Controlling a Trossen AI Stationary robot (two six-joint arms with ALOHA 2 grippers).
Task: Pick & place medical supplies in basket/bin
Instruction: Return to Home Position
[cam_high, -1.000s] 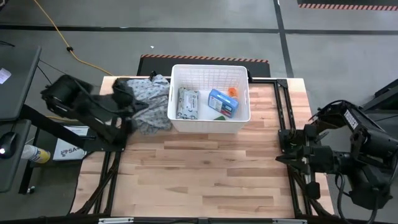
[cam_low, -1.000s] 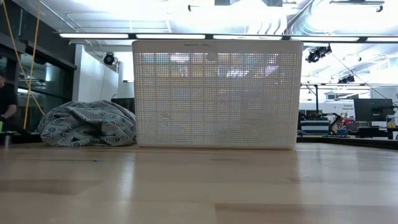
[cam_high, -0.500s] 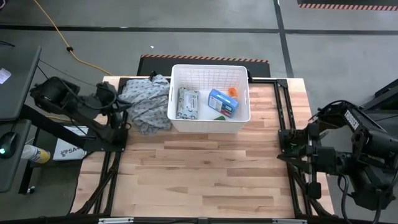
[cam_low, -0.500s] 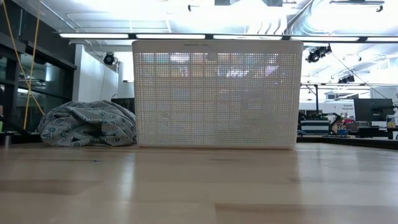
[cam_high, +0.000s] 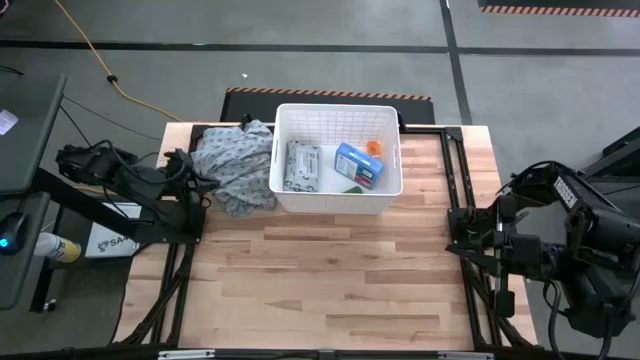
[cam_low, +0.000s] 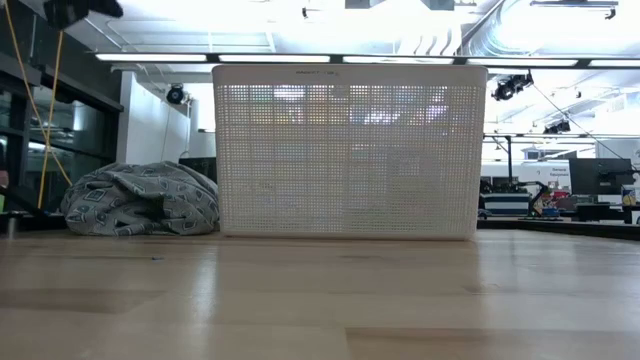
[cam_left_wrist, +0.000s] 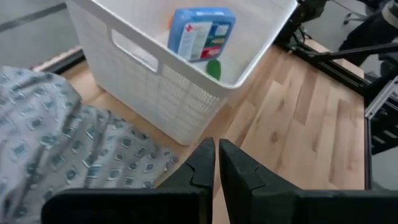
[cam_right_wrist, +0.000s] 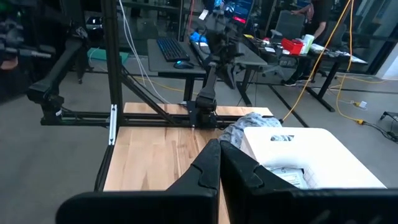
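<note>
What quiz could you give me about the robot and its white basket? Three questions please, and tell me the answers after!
1. True or false: the blue box lies inside the white basket.
2. Pick one: where is the grey patterned cloth heap? A) inside the basket. B) on the table, right beside the basket. C) pinched in a gripper.
3. Fill the gap: the left gripper and the right gripper, each at its own side edge of the table, are holding ____.

Key: 1 true. 2 B. 3 nothing; the right is shut and the left part open, with nothing between their fingers.
</note>
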